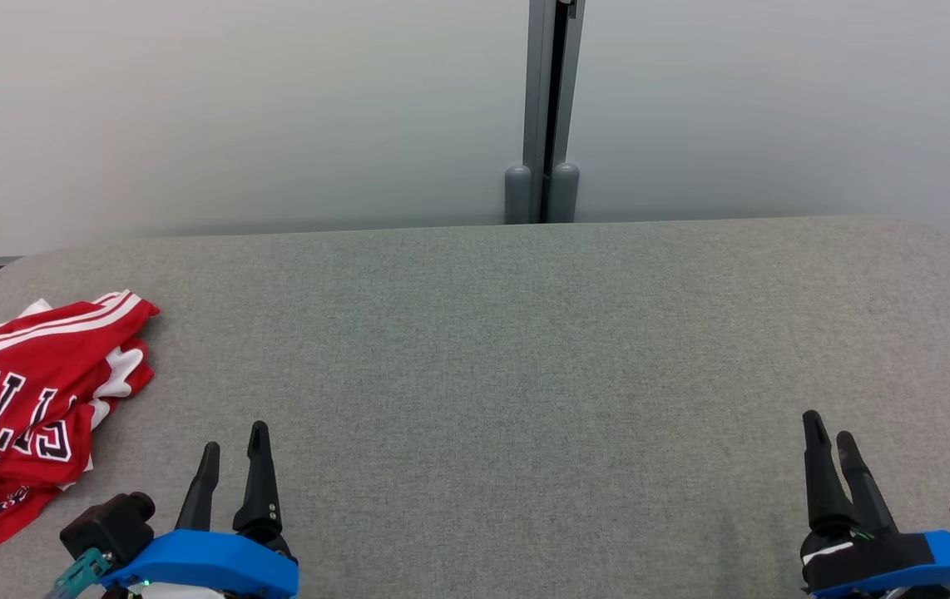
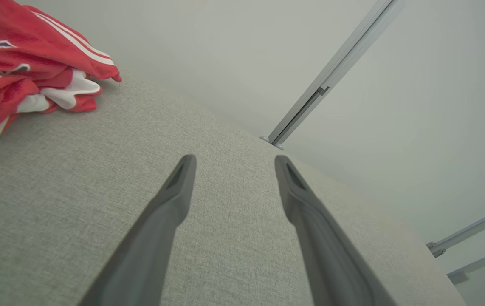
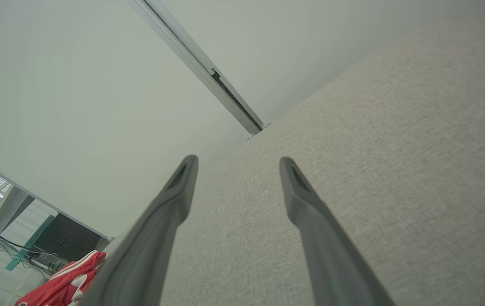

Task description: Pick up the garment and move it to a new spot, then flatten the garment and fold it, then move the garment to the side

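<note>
Fingers of left gripper and right gripper stand spread, empty, above the desk; red jersey, lettering too crumpled to read, lies bunched at the desk's left edge.

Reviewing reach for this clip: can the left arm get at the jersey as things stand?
Probably yes: the left gripper is open, the jersey lies crumpled close to its left, and nothing stands between them.

You're looking at a table covered in matt, coarse-woven grey cloth. At the left edge lies a crumpled red fabric garment.
</note>
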You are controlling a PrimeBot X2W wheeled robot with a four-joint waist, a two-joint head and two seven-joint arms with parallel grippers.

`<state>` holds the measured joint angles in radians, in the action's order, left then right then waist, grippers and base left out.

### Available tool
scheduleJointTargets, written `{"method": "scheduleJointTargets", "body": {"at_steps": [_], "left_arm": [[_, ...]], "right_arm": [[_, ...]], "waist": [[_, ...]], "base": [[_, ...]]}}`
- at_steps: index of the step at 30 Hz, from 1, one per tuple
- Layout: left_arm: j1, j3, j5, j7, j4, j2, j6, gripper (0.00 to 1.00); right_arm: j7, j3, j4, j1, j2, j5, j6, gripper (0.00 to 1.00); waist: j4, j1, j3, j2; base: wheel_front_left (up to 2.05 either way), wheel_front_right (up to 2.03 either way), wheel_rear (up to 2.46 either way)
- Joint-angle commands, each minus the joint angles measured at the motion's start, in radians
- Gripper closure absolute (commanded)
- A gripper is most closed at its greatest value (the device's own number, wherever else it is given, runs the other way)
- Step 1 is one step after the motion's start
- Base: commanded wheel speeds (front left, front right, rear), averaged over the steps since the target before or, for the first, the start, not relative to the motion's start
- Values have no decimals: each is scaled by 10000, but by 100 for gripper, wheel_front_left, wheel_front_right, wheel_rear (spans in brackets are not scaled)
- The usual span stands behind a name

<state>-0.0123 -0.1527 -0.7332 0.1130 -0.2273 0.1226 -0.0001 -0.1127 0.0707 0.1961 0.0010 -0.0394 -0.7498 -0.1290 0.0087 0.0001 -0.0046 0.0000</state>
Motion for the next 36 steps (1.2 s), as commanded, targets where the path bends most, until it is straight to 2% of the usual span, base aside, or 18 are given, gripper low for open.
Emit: {"method": "scheduleJointTargets", "body": {"at_steps": [1, 22, 36], "left_arm": [[-56, -102, 322, 107, 155, 97, 51, 0], [83, -604, 2213, 630, 135, 299, 383, 0], [227, -786, 2818, 850, -8, 353, 473, 0]], "right_arm": [[-116, -12, -136, -31, -85, 289, -14, 0], [-640, -69, -58, 107, -107, 2281, -19, 0], [-742, -161, -13, 195, -122, 3393, -22, 0]], "waist": [[0, 0, 6, 0], [18, 0, 45, 0], [88, 0, 37, 0]], "base": [[0, 0, 0], [0, 0, 0], [0, 0, 0]]}}
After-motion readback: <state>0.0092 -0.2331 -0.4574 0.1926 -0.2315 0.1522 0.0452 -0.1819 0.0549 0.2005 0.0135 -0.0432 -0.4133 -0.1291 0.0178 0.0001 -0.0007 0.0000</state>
